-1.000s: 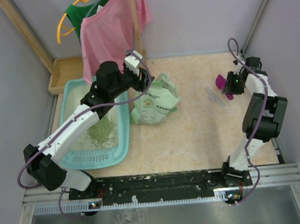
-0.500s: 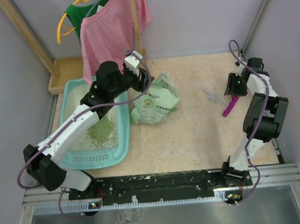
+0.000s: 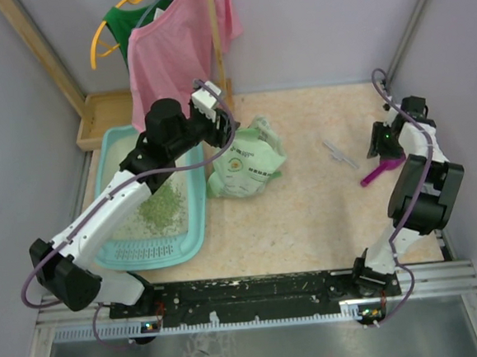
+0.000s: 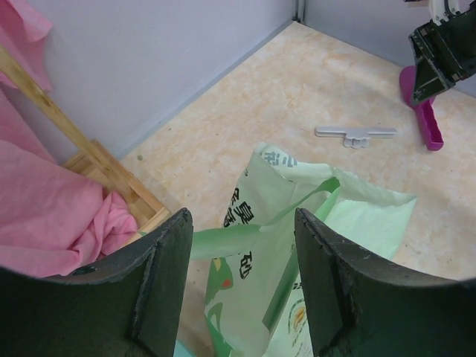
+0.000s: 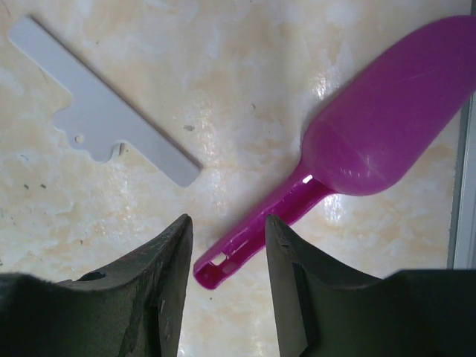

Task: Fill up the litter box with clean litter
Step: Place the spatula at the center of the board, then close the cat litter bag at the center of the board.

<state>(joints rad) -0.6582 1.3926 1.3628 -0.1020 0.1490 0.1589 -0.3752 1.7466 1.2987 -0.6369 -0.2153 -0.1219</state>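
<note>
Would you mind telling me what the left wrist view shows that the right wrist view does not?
Only the left wrist view shows the pale green bag, the pink cloth and the wooden tray. Only the right wrist view shows the slot at the handle end of the magenta scoop. Both show that scoop, the flat grey piece and the table.

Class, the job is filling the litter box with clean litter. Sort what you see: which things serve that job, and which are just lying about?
Belongs to the job:
litter box
clean litter, heaped in it
pale green bag
magenta scoop, probably

Just lying about:
grey plastic strip
wooden tray
pink garment, hanging behind
</note>
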